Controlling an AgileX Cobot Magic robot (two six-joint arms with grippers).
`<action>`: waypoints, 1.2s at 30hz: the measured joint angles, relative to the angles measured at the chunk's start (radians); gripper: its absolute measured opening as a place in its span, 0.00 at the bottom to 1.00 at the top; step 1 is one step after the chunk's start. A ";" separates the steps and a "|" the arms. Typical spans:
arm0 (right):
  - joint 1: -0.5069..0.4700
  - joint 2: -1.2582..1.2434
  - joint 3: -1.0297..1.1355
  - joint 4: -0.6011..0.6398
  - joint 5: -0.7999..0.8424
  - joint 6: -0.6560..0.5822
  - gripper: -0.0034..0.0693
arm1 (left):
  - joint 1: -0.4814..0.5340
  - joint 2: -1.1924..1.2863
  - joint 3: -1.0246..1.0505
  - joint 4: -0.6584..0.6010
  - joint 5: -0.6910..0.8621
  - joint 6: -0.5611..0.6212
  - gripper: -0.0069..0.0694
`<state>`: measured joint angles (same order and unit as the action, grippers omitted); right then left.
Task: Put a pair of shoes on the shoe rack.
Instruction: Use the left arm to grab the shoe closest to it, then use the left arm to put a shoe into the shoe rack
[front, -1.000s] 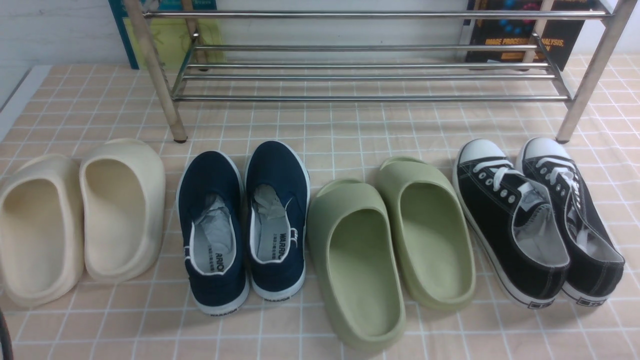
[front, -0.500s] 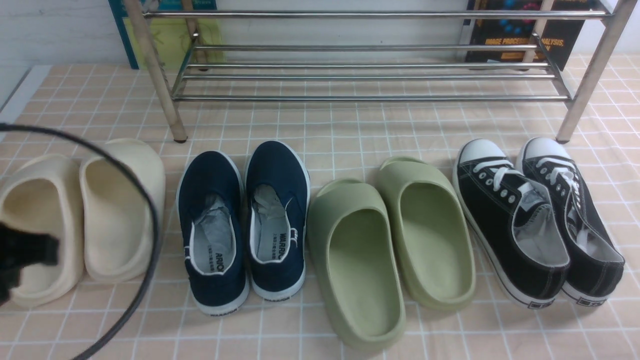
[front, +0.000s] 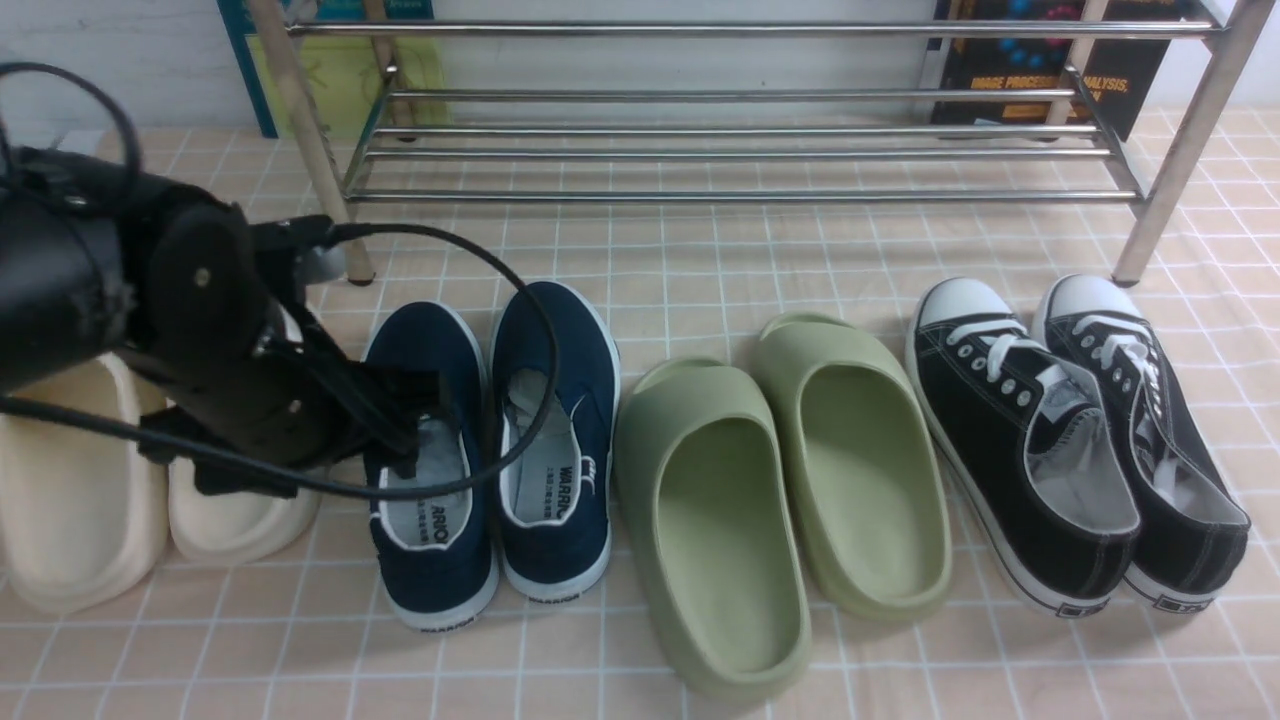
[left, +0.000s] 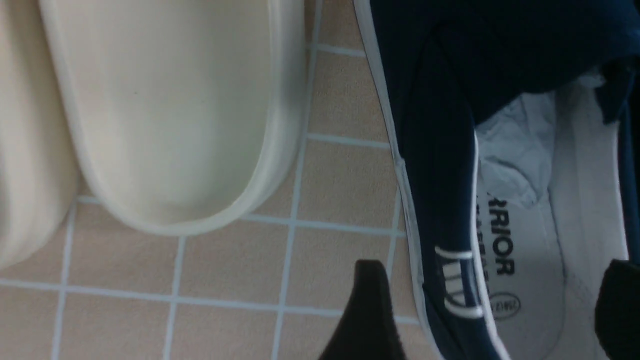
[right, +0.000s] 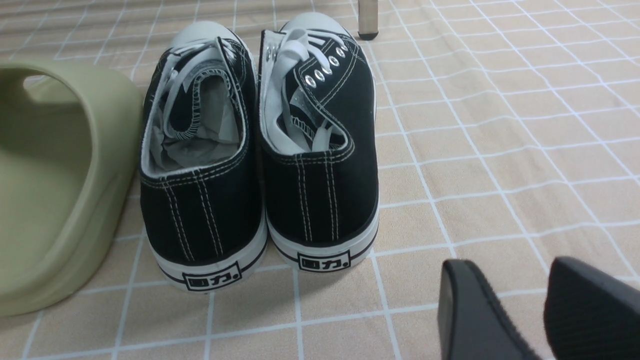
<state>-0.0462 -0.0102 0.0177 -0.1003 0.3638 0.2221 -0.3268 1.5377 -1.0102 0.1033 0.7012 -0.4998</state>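
Observation:
Two navy slip-on shoes stand side by side on the tiled cloth, heels towards me: the left shoe (front: 430, 530) and the right shoe (front: 555, 340). My left gripper (front: 412, 425) hovers open over the left shoe's heel opening. In the left wrist view the left gripper (left: 492, 270) straddles that shoe's outer side wall (left: 440, 210), one fingertip (left: 370, 300) outside over the cloth, the other over the insole. The silver shoe rack (front: 740, 195) stands behind the shoes with bare bars. My right gripper (right: 515, 280) sits low over the cloth, fingertips close together, holding nothing.
Cream slippers (front: 70, 520) lie left of the navy pair, partly behind my left arm. Green slippers (front: 720, 520) and black lace-up sneakers (front: 1030, 450) lie to the right. Books (front: 1040, 70) lean behind the rack. The arm's black cable (front: 540, 330) loops over the navy shoes.
My left arm has swung in from the left edge to above the left navy shoe, and its jaws have spread wide. The shoes have not moved.

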 joint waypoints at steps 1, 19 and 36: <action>0.000 0.000 0.000 0.000 0.000 0.000 0.38 | 0.000 0.028 0.000 0.000 -0.015 -0.007 0.83; 0.000 0.000 0.000 0.000 0.000 0.000 0.38 | 0.000 0.120 -0.031 -0.006 0.051 0.008 0.15; 0.000 0.000 0.000 -0.002 0.001 0.000 0.38 | 0.027 0.051 -0.364 -0.022 0.184 0.128 0.14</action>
<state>-0.0462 -0.0102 0.0177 -0.1023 0.3647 0.2221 -0.3003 1.5890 -1.3739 0.0814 0.8848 -0.3722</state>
